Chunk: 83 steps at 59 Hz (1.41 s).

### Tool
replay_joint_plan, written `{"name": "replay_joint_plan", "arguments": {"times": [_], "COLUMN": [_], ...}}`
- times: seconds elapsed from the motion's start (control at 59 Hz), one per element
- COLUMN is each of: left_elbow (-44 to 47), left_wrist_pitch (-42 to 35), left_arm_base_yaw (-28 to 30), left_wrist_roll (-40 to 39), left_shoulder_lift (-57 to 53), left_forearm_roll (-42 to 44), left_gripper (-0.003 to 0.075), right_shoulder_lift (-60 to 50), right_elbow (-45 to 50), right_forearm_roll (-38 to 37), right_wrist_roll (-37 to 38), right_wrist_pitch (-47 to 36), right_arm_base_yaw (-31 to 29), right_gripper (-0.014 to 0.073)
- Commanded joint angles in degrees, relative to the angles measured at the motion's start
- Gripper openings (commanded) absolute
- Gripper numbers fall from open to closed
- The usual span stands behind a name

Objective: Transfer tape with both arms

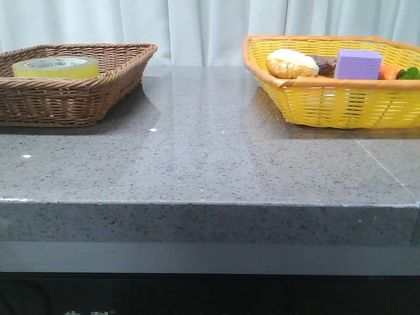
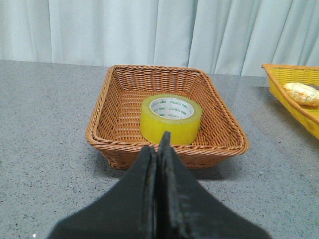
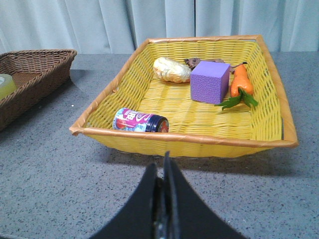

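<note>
The yellow tape [image 1: 56,67] lies flat in the brown wicker basket [image 1: 98,92] at the table's far left. It also shows in the left wrist view [image 2: 171,118], white core up, inside the brown basket [image 2: 219,144]. My left gripper [image 2: 158,144] is shut and empty, a short way in front of that basket. My right gripper [image 3: 162,162] is shut and empty, in front of the yellow basket [image 3: 189,140]. A sliver of the tape shows in the right wrist view [image 3: 6,85]. Neither gripper shows in the front view.
The yellow basket [image 1: 341,105] at the far right holds a purple block [image 1: 357,64], a pale corn-like toy [image 1: 292,63], a carrot [image 3: 240,82] and a lying drink can [image 3: 140,121]. Grey stone table [image 1: 216,151]; curtain behind.
</note>
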Motion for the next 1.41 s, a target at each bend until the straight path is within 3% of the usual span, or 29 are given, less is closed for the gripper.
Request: {"name": "replay_joint_plan", "arguments": {"times": [0.0, 0.339, 0.492, 0.661, 1.22, 1.39], "left_elbow": [-1.34, -0.34, 4.53, 11.33, 30.46, 30.48], "left_wrist_pitch": [-4.72, -4.91, -4.95, -5.05, -21.44, -22.51], "left_arm_base_yaw": [-0.35, 0.81, 4.5, 4.76, 4.76, 4.76], "left_wrist_roll": [-0.15, -0.15, -0.15, -0.15, -0.15, -0.15], "left_shoulder_lift": [0.53, -0.89, -6.24, -12.62, -12.39, -12.39], "left_forearm_roll": [-0.31, -0.31, -0.31, -0.31, -0.31, -0.31], "left_gripper": [-0.002, -0.002, -0.002, -0.002, -0.002, -0.002], "right_shoulder_lift": [0.49, 0.49, 0.49, 0.49, 0.49, 0.49], "right_elbow": [-1.44, -1.44, -1.44, -1.44, -1.44, -1.44], "right_forearm_roll": [0.01, 0.01, 0.06, 0.06, 0.05, 0.05], "right_wrist_roll": [-0.31, -0.31, -0.31, -0.31, -0.31, -0.31], "right_wrist_pitch": [-5.3, -5.3, -5.28, -5.28, -5.16, -5.16], "right_arm_base_yaw": [-0.31, -0.31, -0.31, -0.31, -0.31, -0.31], "right_gripper": [-0.0069, -0.0069, -0.0069, -0.0069, -0.0069, -0.0069]}}
